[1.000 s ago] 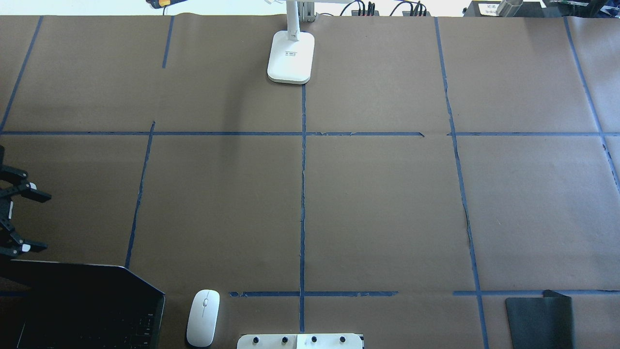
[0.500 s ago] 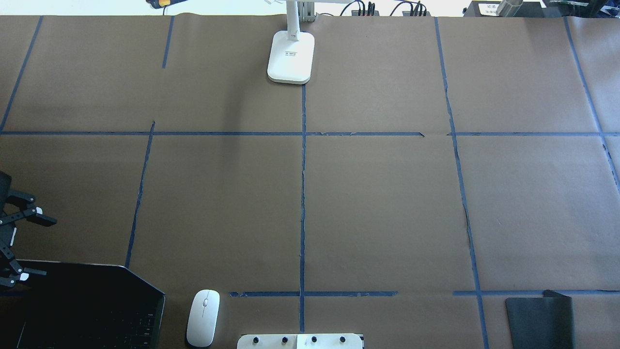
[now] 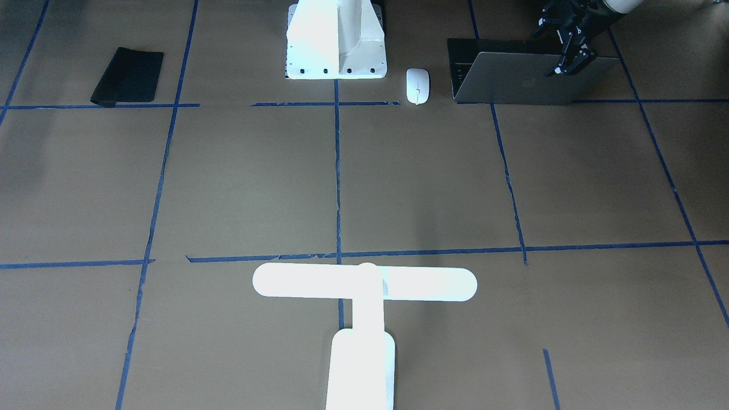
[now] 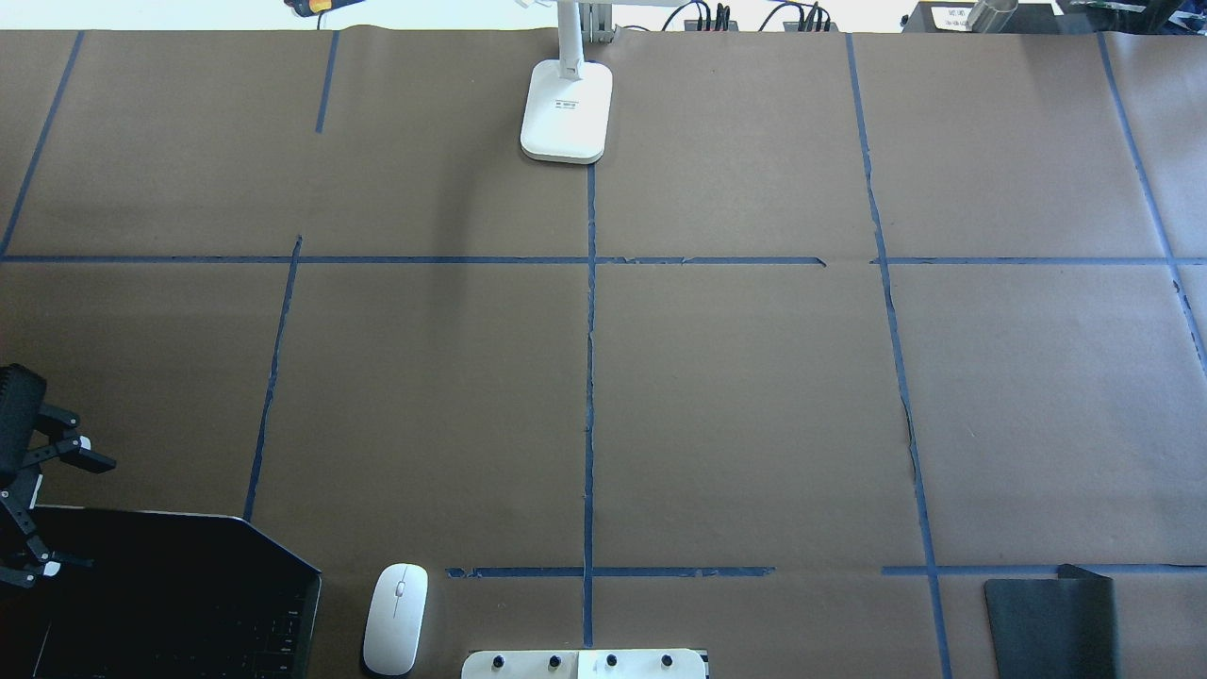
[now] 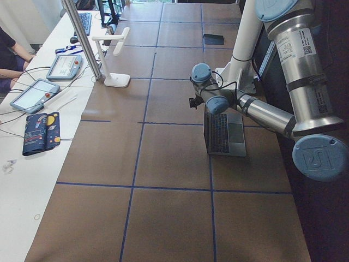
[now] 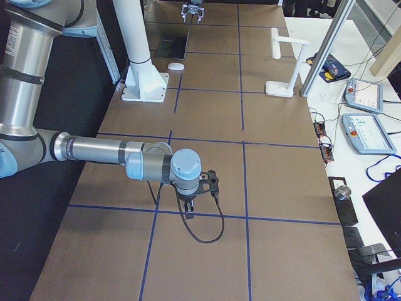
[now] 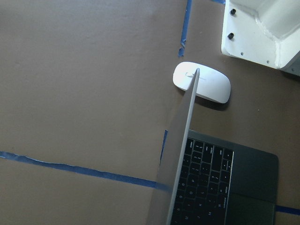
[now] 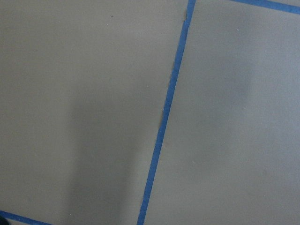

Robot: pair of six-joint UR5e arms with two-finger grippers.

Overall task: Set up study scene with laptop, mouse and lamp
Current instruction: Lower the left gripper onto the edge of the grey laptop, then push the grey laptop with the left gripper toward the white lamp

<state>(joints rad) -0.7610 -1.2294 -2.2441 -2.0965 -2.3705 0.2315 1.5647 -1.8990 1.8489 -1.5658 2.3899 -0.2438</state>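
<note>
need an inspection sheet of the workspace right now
surface: brown paper-covered table with blue tape grid
job's things: slim grey metal laptop open near robot; small white oval mouse beside it; white T-shaped lamp upright at far edge
clutter: black rectangular pad; white flared pedestal
grippers: left tool open at the laptop's screen edge; right tool over bare paper, state unclear
cables: black cable looping off right wrist
surroundings: grey teach pendants on white side bench

At the left edge of the overhead view, the left gripper (image 4: 77,514) slides lower in the frame, off the bare table cover and toward the laptop (image 4: 179,604). Its spread jaws now straddle the upper edge of the raised lid, the lower finger over the dark screen, where a second ago both fingers hung above that edge.
</note>
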